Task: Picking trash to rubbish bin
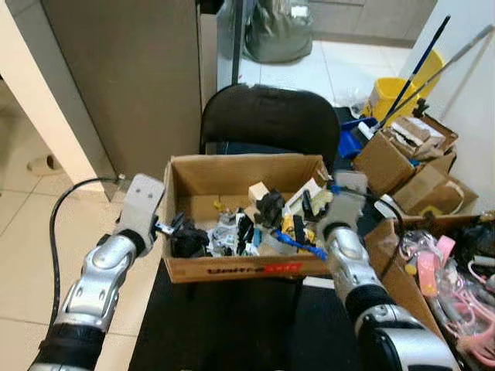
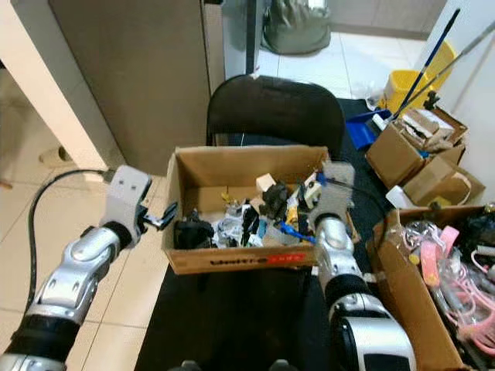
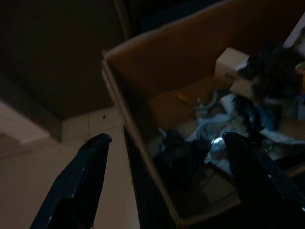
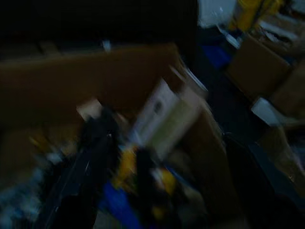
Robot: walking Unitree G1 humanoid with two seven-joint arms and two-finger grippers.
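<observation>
Left tool (image 3: pixel 164 143) spread wide, straddling the box (image 1: pixel 232 176) wall, one finger outside, one over the trash (image 1: pixel 255 224) inside. Right tool (image 4: pixel 162 152) also released, low at the box's right end. Chair (image 1: pixel 267 116) behind, more boxes (image 1: pixel 410 166) to the right.

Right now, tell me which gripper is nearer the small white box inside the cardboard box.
Right. The right gripper reaches into the cardboard box beside the small white box; the left gripper straddles the box's left wall, farther off.
</observation>
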